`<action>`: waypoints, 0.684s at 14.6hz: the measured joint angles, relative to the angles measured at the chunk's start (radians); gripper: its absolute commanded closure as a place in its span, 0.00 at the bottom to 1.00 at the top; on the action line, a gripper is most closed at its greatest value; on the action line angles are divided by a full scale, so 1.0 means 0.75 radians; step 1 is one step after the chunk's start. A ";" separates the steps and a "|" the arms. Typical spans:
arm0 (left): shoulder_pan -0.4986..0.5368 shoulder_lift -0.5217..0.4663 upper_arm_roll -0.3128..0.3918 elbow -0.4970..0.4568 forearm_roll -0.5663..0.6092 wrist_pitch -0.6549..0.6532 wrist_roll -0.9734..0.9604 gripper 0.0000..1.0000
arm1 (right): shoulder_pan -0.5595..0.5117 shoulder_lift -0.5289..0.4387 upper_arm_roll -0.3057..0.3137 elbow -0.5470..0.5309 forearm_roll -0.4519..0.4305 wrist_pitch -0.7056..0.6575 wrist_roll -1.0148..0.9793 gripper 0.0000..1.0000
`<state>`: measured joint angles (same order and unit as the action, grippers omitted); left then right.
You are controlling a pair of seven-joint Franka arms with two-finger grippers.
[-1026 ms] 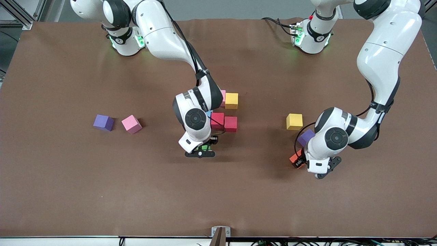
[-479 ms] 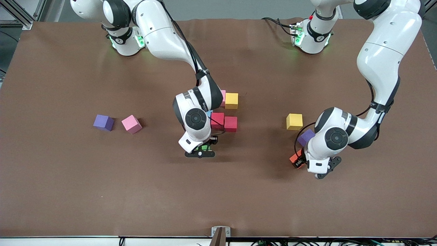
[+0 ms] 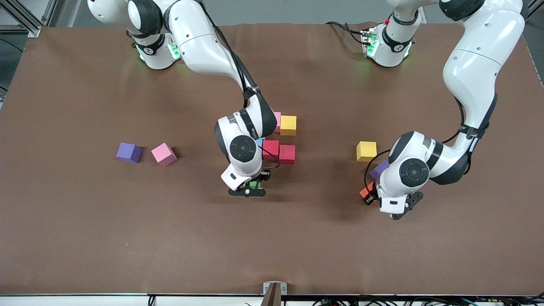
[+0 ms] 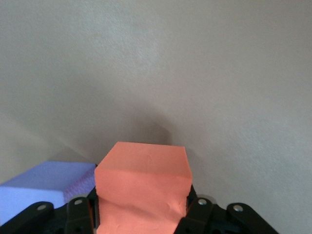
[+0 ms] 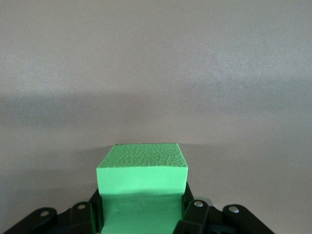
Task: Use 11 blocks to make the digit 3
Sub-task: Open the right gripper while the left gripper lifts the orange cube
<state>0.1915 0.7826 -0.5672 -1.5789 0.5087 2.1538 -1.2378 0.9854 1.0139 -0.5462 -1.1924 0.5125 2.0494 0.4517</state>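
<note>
The right gripper (image 3: 251,187) is clamped on the green block (image 5: 142,187), low over the table (image 3: 85,233) just at 6 o'clock of the cluster at the table's middle. In the right wrist view, the fingers (image 5: 192,214) press both sides of the green block.

The left gripper (image 3: 376,196) is clamped on the orange block (image 4: 142,187), low over the table toward the left arm's end. A purple block (image 3: 379,169) lies just at 1 o'clock of it, partly hidden by the wrist, and shows beside the orange block in the left wrist view. A yellow block (image 3: 366,151) sits at 11 o'clock of that purple one.

The cluster: two red blocks (image 3: 279,152) touching side by side, a light blue block (image 3: 259,141) mostly hidden under the right arm, and at 12 o'clock of the reds a pink block (image 3: 277,122) touching another yellow block (image 3: 288,125).

Toward the right arm's end, a second purple block (image 3: 128,152) and a second pink block (image 3: 164,154) lie near each other, well apart from the cluster.
</note>
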 measured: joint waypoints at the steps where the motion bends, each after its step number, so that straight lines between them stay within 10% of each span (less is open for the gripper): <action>1: -0.005 0.000 -0.001 0.001 0.000 0.000 -0.021 0.55 | 0.000 0.000 0.000 0.000 0.000 0.000 0.002 1.00; 10: -0.008 -0.012 -0.003 0.015 0.000 -0.019 -0.112 0.55 | 0.000 0.000 0.000 0.000 -0.001 0.000 0.004 1.00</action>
<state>0.1856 0.7739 -0.5691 -1.5676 0.5087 2.1397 -1.3220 0.9856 1.0139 -0.5462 -1.1925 0.5120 2.0494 0.4548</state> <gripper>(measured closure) 0.392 0.414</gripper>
